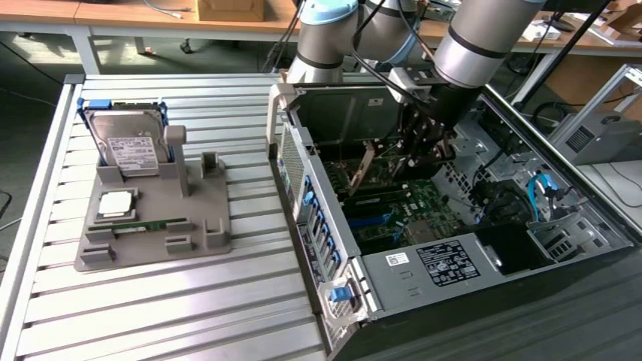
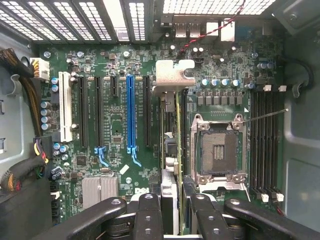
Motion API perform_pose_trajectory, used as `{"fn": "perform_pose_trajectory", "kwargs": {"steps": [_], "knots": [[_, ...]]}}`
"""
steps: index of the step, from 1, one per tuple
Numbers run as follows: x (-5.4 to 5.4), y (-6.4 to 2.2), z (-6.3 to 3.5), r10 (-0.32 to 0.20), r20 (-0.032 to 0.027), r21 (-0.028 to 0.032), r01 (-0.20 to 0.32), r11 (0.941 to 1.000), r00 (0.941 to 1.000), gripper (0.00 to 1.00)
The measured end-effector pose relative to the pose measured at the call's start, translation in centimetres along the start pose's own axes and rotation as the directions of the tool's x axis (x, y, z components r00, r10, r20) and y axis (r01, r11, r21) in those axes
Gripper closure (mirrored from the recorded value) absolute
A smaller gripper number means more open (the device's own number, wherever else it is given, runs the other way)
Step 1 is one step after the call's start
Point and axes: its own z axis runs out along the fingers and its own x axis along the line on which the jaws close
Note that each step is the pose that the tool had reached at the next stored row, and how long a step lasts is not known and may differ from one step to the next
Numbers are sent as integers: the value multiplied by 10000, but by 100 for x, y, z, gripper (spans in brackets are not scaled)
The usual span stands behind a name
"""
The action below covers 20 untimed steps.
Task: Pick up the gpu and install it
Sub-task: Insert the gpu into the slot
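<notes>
- On the exterior view's left, a hard drive stands in a grey holder.
- Further right, inside the open computer case, the gripper pinches the gpu on edge over the motherboard.

Lab; slatted workbench; opened computer

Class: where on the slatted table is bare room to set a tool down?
Bare table slats nearer the camera than the grey fixture, and between fixture and case. Crowded: inside the case, where the fingers hold the gpu.
</notes>
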Motion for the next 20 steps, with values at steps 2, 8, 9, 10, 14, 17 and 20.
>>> {"fn": "perform_pose_trajectory", "kwargs": {"steps": [2, 8, 9, 10, 14, 17, 20], "knots": [[5, 6, 3, 0, -4, -1, 0, 10000, 10000, 73], [10, 40, 13, 0, -11, 0, 0, 10000, 10000, 73], [11, 52, 15, 0, -11, 0, 0, 10000, 10000, 73], [12, 62, 16, 1, -11, 0, -1, 10000, 10000, 73], [14, 102, 21, 1, -12, 0, -1, 10000, 10000, 73], [17, 124, 26, 1, -12, 0, -1, 10000, 10000, 73], [38, 142, 33, -1, -12, 0, 1, 10000, 10000, 73]]}}
